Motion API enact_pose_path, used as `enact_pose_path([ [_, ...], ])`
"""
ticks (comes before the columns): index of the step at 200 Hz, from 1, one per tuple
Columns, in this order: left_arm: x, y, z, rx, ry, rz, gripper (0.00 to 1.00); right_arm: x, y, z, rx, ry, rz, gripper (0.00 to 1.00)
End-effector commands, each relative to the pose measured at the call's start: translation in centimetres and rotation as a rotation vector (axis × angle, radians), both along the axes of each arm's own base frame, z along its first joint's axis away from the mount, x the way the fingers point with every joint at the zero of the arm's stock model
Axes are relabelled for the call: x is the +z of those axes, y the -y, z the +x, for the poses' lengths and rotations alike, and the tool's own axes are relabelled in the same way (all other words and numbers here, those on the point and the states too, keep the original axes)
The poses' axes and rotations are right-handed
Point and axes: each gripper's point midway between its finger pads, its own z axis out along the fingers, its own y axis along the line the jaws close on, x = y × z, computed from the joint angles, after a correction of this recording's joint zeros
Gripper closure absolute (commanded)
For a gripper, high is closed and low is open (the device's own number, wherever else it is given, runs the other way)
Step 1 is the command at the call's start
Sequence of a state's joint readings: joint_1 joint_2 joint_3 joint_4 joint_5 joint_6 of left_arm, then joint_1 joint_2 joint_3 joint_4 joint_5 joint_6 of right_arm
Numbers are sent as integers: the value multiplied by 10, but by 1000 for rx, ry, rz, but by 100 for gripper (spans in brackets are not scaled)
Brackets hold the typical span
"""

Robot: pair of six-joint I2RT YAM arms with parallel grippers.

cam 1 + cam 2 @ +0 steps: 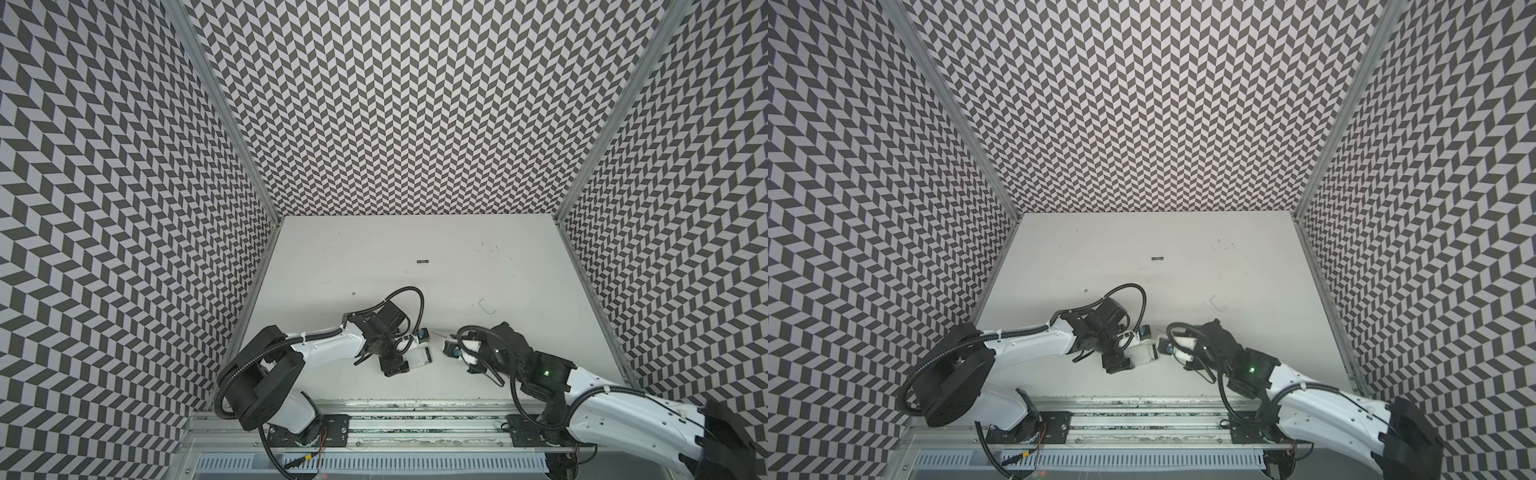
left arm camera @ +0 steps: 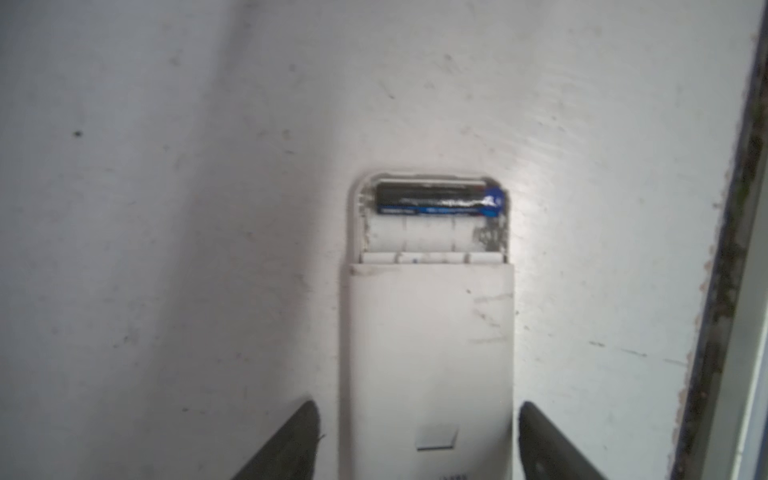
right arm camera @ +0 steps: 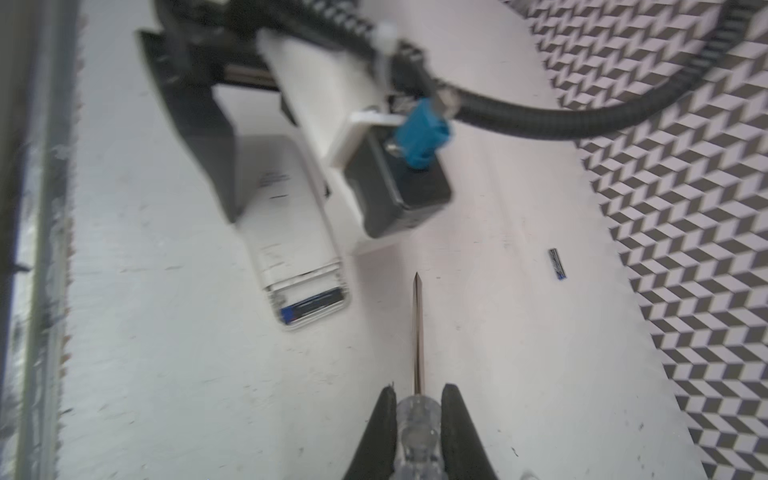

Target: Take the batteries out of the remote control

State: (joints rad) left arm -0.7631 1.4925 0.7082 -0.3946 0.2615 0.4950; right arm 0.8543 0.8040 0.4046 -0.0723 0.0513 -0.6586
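While my left pincer (image 2: 417, 404) stands wide, its fingers (image 2: 291, 440) flank the covered end of the remote (image 2: 428, 353) without squeezing it. A slit of table (image 2: 166, 249) shows between one finger and the remote's edge, the other finger sits just beside the opposite edge, and I grip nothing there. The remote lies flat, back up, and the bay at its end away from that pincer is uncovered. One battery (image 2: 440, 199), black with a blue end, lies crosswise in the slot nearest the remote's tip, and the slot next to it, on the pincer's side, shows only white ribs. In both top views the remote pokes out from under my left wrist, and a loose battery (image 1: 422, 261) lies on the table well beyond the remote, toward the back wall and apart from everything else. Right of the remote, my right pincer (image 3: 417, 395) is closed tight on the clear handle of a screwdriver (image 3: 417, 332). Its shaft runs straight out from between the fingers, and its tip sits near the remote's open end, off to one side and clear of it. Whether that tip touches the table I cannot tell.
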Motion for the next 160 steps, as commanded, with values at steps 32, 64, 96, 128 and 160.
enact_pose_path([
  [32, 54, -34, 74, 305, 63, -94, 0, 104, 28, 118, -385, 8, 506, 100],
  [64, 99, -67, 114, 486, 140, -199, 0, 128, 17, 265, -552, -31, 708, 100],
  [96, 123, -89, 122, 561, 226, -238, 0, 89, -63, 433, -520, -97, 682, 100],
  [128, 129, -105, 119, 607, 250, -265, 0, 24, -86, 506, -524, -232, 1054, 100],
  [160, 132, -108, 121, 611, 250, -276, 0, -74, -77, 497, -668, -616, 1118, 100],
])
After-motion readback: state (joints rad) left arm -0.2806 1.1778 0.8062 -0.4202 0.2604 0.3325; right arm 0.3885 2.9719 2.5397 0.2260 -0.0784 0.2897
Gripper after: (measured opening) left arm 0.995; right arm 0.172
